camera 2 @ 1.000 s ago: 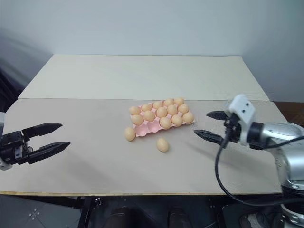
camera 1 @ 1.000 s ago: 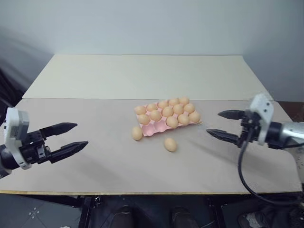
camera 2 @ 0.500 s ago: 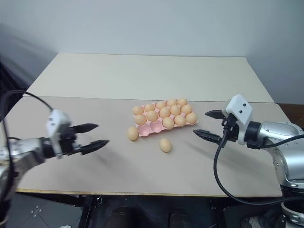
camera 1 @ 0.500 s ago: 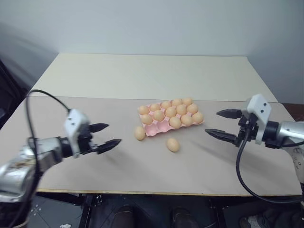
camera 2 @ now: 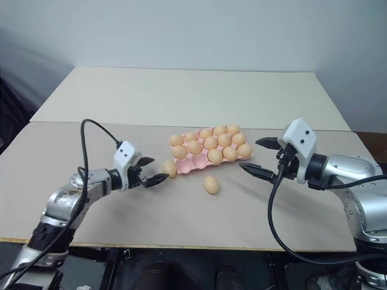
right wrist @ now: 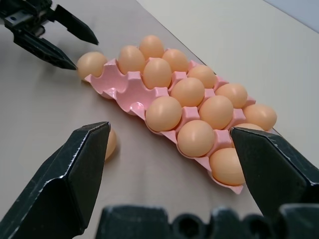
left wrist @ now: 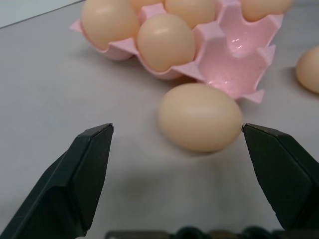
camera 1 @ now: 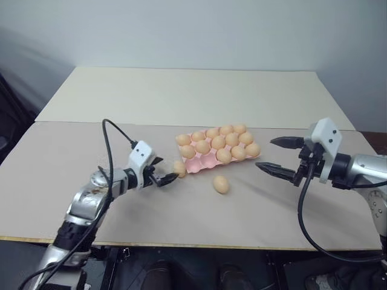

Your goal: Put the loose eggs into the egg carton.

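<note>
The pink egg carton (camera 1: pixel 215 152) sits mid-table (camera 1: pixel 181 96), two near-left cups empty. One loose egg (camera 1: pixel 179 168) lies beside its left corner, seemingly untouched between the left gripper's (camera 1: pixel 164 171) wide fingers. Another egg (camera 1: pixel 221 184) lies nearer. Right gripper (camera 1: pixel 272 156) hovers right, fingers wide.

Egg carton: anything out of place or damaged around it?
Two loose eggs lie on the table outside the egg carton: one against its near-left corner, between the open left gripper fingers; another in front. Two near cups empty. No visible damage.
</note>
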Motion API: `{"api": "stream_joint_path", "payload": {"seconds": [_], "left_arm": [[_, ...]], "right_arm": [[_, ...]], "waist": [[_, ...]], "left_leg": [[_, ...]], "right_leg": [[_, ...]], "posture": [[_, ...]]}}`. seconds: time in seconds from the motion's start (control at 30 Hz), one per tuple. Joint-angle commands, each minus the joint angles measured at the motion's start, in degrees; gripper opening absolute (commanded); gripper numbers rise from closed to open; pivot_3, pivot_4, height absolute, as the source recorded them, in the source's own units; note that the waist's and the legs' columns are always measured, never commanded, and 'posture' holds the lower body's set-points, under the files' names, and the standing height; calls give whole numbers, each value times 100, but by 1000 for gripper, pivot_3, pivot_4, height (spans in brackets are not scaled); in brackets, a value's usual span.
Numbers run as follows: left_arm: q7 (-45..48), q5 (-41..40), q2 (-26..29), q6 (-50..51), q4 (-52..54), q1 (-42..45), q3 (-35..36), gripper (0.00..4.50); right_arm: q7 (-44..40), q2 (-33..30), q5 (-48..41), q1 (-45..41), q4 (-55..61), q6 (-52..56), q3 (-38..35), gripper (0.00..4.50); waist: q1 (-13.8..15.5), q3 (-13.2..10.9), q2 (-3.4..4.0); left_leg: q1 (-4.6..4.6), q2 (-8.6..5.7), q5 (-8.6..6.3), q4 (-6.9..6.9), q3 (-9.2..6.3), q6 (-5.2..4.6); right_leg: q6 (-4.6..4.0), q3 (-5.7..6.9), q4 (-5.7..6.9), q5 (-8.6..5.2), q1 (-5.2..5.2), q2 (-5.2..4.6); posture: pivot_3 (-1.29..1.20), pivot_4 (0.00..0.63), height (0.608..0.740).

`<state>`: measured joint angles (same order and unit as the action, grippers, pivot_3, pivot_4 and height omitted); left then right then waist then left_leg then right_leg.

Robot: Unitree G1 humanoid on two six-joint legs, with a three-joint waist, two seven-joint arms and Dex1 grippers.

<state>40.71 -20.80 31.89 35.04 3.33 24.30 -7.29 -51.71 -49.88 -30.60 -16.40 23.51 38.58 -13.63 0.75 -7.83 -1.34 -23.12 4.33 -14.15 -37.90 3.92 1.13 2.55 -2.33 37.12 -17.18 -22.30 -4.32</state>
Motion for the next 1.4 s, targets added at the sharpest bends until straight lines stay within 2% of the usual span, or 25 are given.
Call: {"api": "stream_joint_path", "payload": {"seconds": [0.03, 0.27, 0.37, 0.53, 0.8, 0.93, 1.1, 1.4], "left_arm": [[184, 81, -40, -140, -55, 118, -35, 4500], [257, 390, -208, -345, -545, 346, -109, 4500], [318, 443, -287, -439, -650, 382, -130, 3926], [418, 446, -175, -381, -499, 259, 19, 2315], [871, 290, 497, -537, 39, -152, 450, 2315], [1495, -380, 713, -385, 671, -48, 749, 2315], [1524, -475, 283, -208, 610, 637, 345, 2315], [1329, 512, -649, -741, -858, 1679, -630, 2315]], "right_arm": [[126, -100, -184, 23, 297, 104, -307, 4471], [363, -39, -463, -34, 452, 276, -389, 4471], [410, -76, -527, -2, 494, 286, -395, 4500], [506, -87, -671, 51, 589, 378, -462, 4500], [606, -67, -759, 50, 561, 363, -413, 4500], [541, -82, -753, 116, 580, 307, -379, 4500], [230, -146, -805, 240, 602, 200, -388, 4500], [196, -140, -818, 256, 697, 244, -492, 4500]], "waist": [[-10, 0, 0], [-5, 0, 0], [-3, 0, 0], [-6, 0, 0], [-10, 0, 0], [20, 0, 0], [60, 0, 0], [-4, 0, 0]], "left_leg": [[0, 0, 0, 0, 0, 0], [8, 0, 1, -1, -1, 0], [2, -1, 1, -1, -2, 0], [2, -1, 1, -3, -4, 0], [1, 1, 1, -2, -5, 0], [1, 1, 1, -3, -4, 0], [-2, -2, 1, -4, -6, 0], [0, -4, 1, -6, -8, -1]], "right_leg": [[0, 0, 0, 0, 0, 0], [0, -1, 0, 0, 5, 0], [0, 1, 0, 0, 3, 0], [0, 2, 1, 0, 3, 0], [0, 2, 1, 0, 1, 1], [0, 5, 0, 0, 3, -2], [1, 7, -3, 0, 5, -3], [2, 4, -1, 1, 5, 1]], "posture": [[0, 150, 740], [0, 150, 740], [0, 150, 740], [0, 150, 740], [0, 150, 740], [0, 150, 740], [0, 150, 740], [0, 150, 740]]}}
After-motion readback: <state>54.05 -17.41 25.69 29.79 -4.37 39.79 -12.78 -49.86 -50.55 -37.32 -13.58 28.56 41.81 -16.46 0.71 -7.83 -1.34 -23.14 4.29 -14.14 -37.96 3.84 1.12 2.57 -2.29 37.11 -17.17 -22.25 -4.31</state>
